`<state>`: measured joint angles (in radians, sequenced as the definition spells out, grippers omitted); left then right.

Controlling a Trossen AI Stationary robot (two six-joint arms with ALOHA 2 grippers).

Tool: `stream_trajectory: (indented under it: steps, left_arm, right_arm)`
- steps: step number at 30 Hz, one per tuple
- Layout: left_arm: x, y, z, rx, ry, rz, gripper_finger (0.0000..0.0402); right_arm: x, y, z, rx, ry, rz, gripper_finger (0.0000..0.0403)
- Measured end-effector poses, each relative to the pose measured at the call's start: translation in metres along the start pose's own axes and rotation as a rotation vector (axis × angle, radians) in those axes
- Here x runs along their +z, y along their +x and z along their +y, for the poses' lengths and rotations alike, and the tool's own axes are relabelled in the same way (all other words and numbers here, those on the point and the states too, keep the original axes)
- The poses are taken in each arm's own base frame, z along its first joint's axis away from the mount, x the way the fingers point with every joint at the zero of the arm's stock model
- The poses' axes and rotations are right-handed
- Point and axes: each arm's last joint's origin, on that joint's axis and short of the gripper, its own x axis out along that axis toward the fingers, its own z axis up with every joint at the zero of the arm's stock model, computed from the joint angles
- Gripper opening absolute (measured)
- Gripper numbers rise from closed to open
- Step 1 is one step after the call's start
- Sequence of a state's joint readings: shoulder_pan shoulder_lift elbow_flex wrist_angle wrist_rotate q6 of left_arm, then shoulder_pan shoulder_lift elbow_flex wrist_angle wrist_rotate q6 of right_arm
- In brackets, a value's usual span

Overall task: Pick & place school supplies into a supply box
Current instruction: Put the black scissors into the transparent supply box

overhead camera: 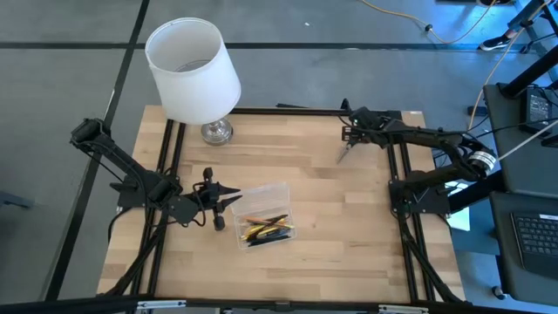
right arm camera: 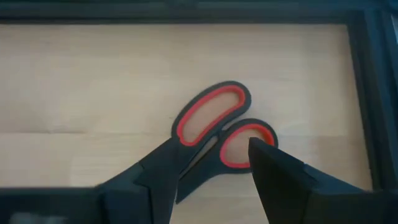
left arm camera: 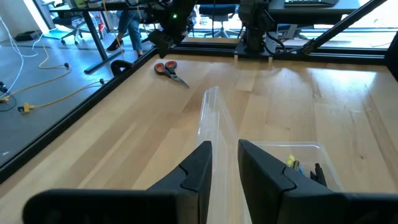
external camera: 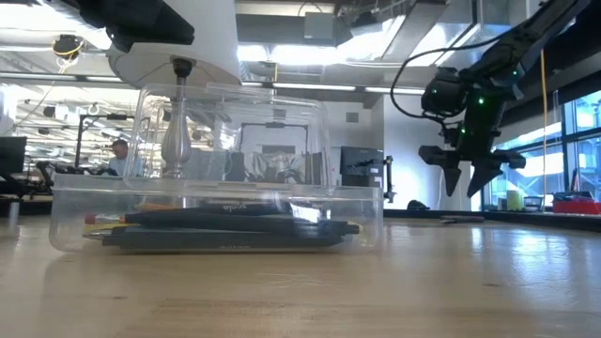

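The clear supply box (overhead camera: 281,218) lies near the table's middle, with yellow, orange and dark pencils and pens (overhead camera: 266,229) on its floor. Its clear lid (left arm camera: 211,118) stands up on edge. My left gripper (overhead camera: 234,202) is slightly open, higher than that lid, reaching in from the table's left. Red-handled scissors (right arm camera: 214,127) lie flat on the wood by the far right corner. My right gripper (right arm camera: 205,162) hangs open just above them, one finger on either side of the handle loops. In the low view its tips (external camera: 467,178) are clear of the table. My left gripper holds nothing between its two fingers, coming nearly level from the table's left. The lid stands on edge above the box, which rests on the table.
A lamp with a white shade (overhead camera: 192,70) and a metal base (overhead camera: 216,131) stands at the table's far left. Black frame rails (overhead camera: 403,201) run along both sides of the table. Bare wood lies between the box and the scissors.
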<state>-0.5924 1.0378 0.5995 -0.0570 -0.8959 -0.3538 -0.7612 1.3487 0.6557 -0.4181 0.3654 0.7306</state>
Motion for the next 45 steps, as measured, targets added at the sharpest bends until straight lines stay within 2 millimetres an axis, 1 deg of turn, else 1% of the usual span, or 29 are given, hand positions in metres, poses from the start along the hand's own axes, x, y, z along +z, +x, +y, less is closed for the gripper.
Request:
stream_trajectory:
  steps: [6,15,21,24,30,34,39,45]
  left_arm:
    - [0.0,0.0,0.0,0.0,0.0,0.0,0.0072]
    - [0.0,0.0,0.0,0.0,0.0,0.0,0.0072]
    - [0.0,0.0,0.0,0.0,0.0,0.0,0.0072]
    - [0.0,0.0,0.0,0.0,0.0,0.0,0.0072]
    - [0.0,0.0,0.0,0.0,0.0,0.0,0.0072]
    - [0.0,0.0,0.0,0.0,0.0,0.0,0.0072]
    - [0.0,0.0,0.0,0.0,-0.002,0.0,0.0072]
    - [0.0,0.0,0.0,0.0,-0.002,0.0,0.0072]
  right_arm:
    - [-0.005,0.008,0.0,0.017,0.001,0.014,0.0193]
    - [-0.013,0.032,0.005,-0.022,-0.019,0.066,0.0193]
    - [-0.01,0.041,0.006,-0.012,0.026,0.064,0.0193]
    - [-0.01,0.04,0.006,-0.008,0.015,0.081,0.0191]
    - [-0.012,0.039,0.007,0.05,-0.083,0.144,0.0168]
    - [-0.018,0.036,0.014,0.107,-0.148,0.183,0.0157]
    - [-0.035,0.029,0.026,0.147,-0.247,0.206,0.0155]
    - [-0.062,0.015,0.045,0.196,-0.331,0.216,0.0155]
